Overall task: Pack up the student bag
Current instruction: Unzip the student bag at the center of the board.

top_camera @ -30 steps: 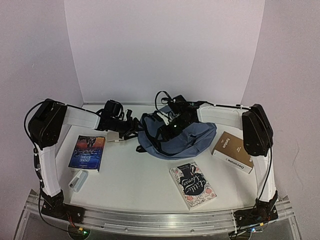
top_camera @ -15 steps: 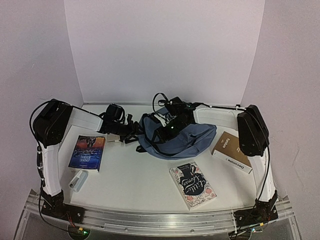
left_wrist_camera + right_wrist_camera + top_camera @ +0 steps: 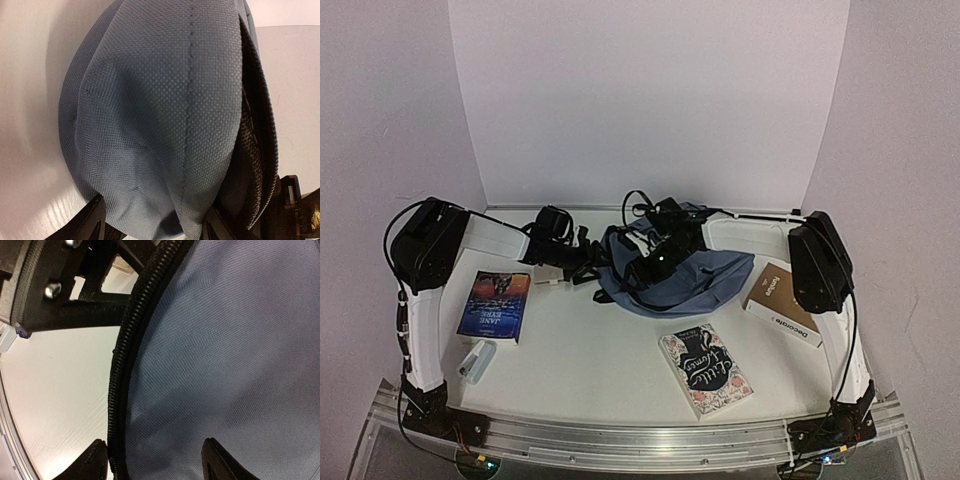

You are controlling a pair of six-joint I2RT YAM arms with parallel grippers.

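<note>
Both arms have edged inward at the bag [image 3: 695,283], back-centre on the table [image 3: 590,350]: the left gripper [image 3: 152,227] is part open around its fabric, the right gripper [image 3: 155,460] straddles its rim, grip unclear, so opening continues, books [image 3: 705,370] unpacked.

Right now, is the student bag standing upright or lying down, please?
Lying down: the student bag is slumped flat on the table.

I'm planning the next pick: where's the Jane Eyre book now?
Top view, left side: the Jane Eyre book lies flat left of the bag, a small white object just nearer the bases.
</note>
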